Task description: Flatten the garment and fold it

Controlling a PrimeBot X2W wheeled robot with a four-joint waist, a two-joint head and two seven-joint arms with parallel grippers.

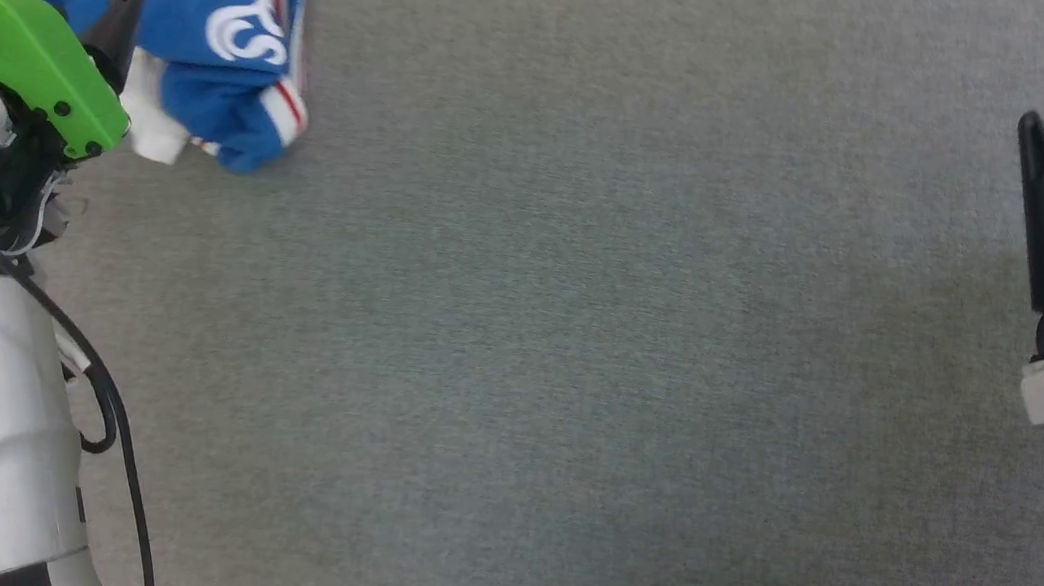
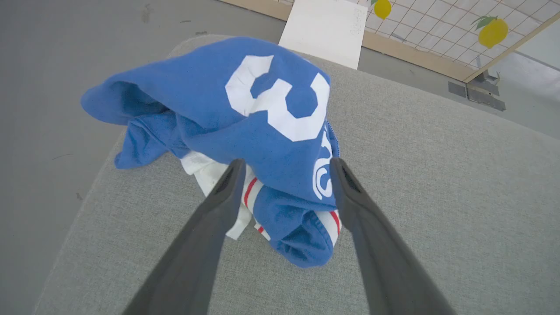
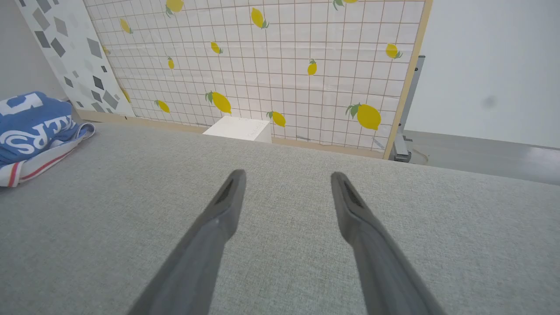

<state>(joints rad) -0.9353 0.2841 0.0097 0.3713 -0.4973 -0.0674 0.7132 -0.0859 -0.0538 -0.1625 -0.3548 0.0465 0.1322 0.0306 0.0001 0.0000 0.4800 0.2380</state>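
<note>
Lying in one crumpled heap near a corner of the grey fabric surface (image 2: 437, 197), the garment (image 2: 262, 140) shows a single white 3 on top, with red-and-white trim and white cloth bunched beneath; in the head view it sits at the upper left; the left gripper (image 2: 286, 162) hangs over it with its two fingers spread wide, clamping nothing, though whether the tips touch cloth cannot be told; the right gripper (image 3: 286, 174), well apart from the heap, has its two fingers parted over bare fabric; one white box (image 3: 238, 128) stands by one lemon-printed panel (image 3: 284, 65).
</note>
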